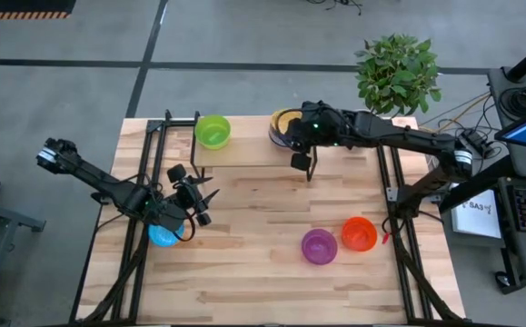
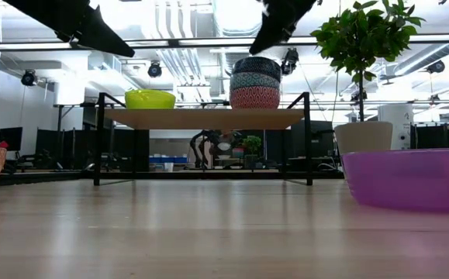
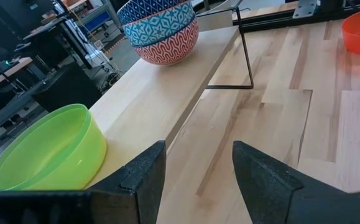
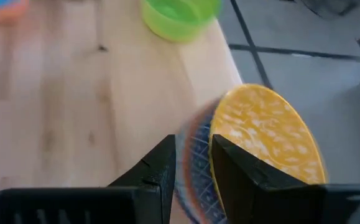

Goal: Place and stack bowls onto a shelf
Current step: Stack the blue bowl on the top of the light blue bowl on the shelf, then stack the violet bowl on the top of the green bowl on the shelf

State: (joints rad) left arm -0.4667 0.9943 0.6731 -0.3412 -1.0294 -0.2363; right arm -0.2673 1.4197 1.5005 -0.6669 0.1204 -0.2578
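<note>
The right gripper (image 1: 301, 162) hangs over the right end of the shelf (image 1: 244, 153), just above the stack of patterned bowls (image 2: 255, 81) at the far right of the board. Its fingers (image 4: 152, 177) stand a little apart, straddling the rim of the top bowl, with nothing clamped between them as far as I can see. My read is that the top bowl is about to be gripped, so the move due now is to close the fingers on its rim without nudging the pile.

The stack looks like three nested bowls: a dark blue one on top, a blue-and-white one under it, an orange patterned one at the bottom. From above, the top bowl's inside shows yellow with pale speckles. A plain green bowl (image 1: 213, 130) sits alone at the left end of the shelf.

The left gripper (image 1: 193, 195) waits well above the left side of the counter (image 1: 272, 272), fingers wide apart and empty, with the light blue bowl (image 1: 163, 236) just beside it on the near side. The purple bowl (image 1: 319, 246) and the orange-red bowl (image 1: 359, 233) sit side by side at the near right, waiting their turn. I would guess the light blue one goes next.
</note>
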